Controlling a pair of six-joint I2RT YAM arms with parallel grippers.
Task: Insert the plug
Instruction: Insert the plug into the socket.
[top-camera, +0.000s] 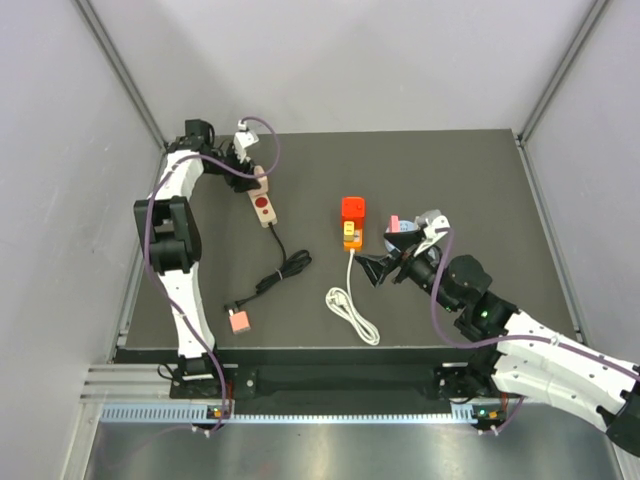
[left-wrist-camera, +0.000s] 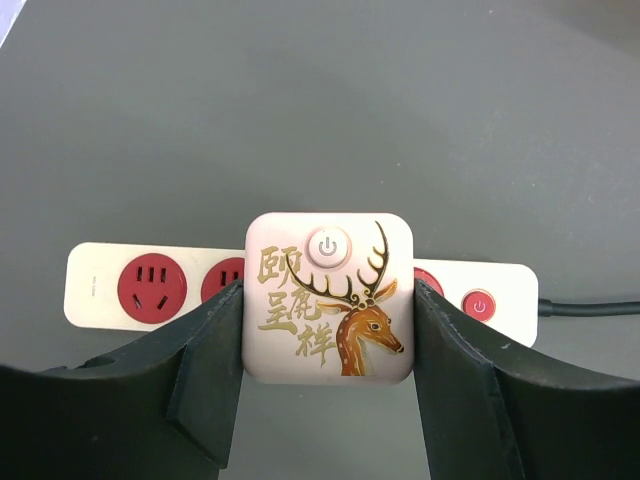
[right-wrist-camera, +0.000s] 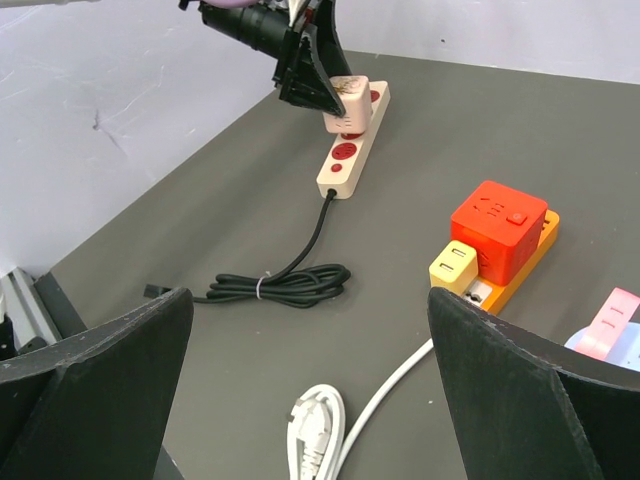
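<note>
Two arms share a dark table (top-camera: 480, 180), and we start at the bottom of the top view. A small pink block (top-camera: 239, 320) lies at lower left, just beside the end of a coiled black cable (top-camera: 283, 270). To its right lies a white cable (top-camera: 352, 312) with its loose plug. Just above that, right of centre, the right pincer (top-camera: 388, 256) hangs with its jaws spread wide and nothing between them. The white cable runs up to an orange power strip (top-camera: 351, 238) in the middle of the frame. Our red plug (top-camera: 353, 208) sits on top of that strip at its upper end, touching a yellow adapter (right-wrist-camera: 455, 262) in front of it; we cannot tell how deep it is seated. In the wrist view a pink and pale blue thing (right-wrist-camera: 612, 322) shows at the right edge, mostly cut off. At upper left the black cable ends in a cream power strip (top-camera: 263, 208) with red sockets. The left pincer (left-wrist-camera: 328, 300) is clamped on a cream cube (left-wrist-camera: 300, 330) printed with a deer, held over the middle of that strip, well apart from the red plug.
</note>
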